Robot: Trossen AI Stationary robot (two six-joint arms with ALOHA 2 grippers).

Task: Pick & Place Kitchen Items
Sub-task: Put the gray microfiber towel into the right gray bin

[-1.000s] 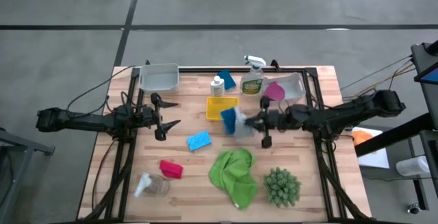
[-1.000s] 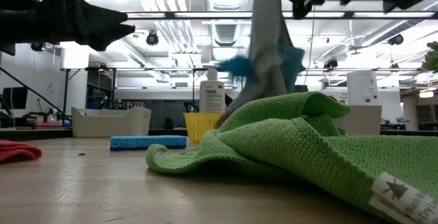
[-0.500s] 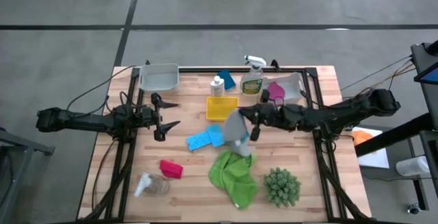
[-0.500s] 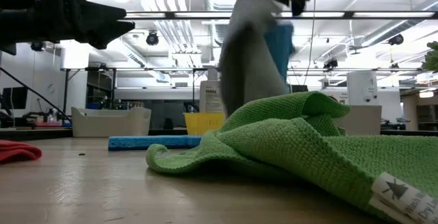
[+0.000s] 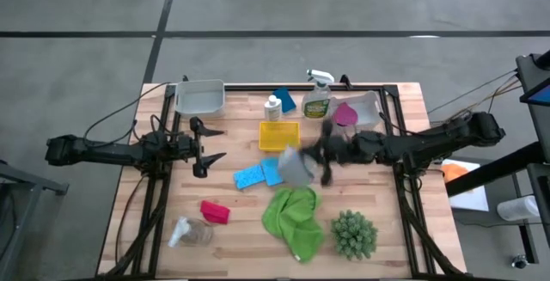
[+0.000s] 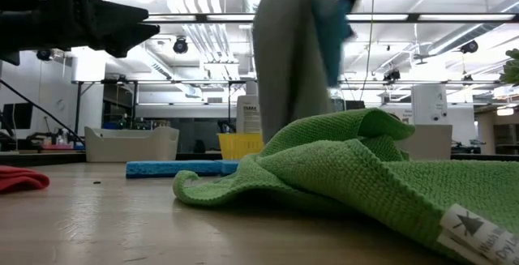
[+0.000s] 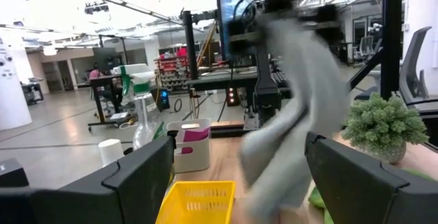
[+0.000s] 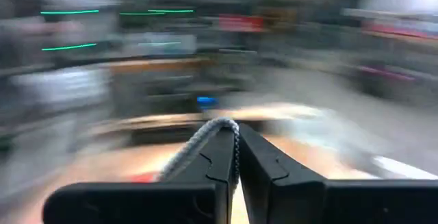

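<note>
Right gripper [image 8: 236,157]: fingers pinching a grey cloth [image 5: 296,167], hanging above table [image 5: 129,204] centre. Left gripper [image 5: 210,143]: fingers spread, idle near left edge. Sponges [image 5: 258,175], green cloth [image 5: 294,218], jar [image 5: 193,232] unsorted; most work apparently remains.

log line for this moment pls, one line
right hand: shut on grey cloth, held up above table | left hand: open, waiting at left side | green cloth: crumpled on table

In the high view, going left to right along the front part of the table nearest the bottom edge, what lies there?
Clear jar → red cloth → green cloth → spiky green plant. The gray cloth hanging from the right gripper sits above the green cloth, so it is left out of the order.
</note>
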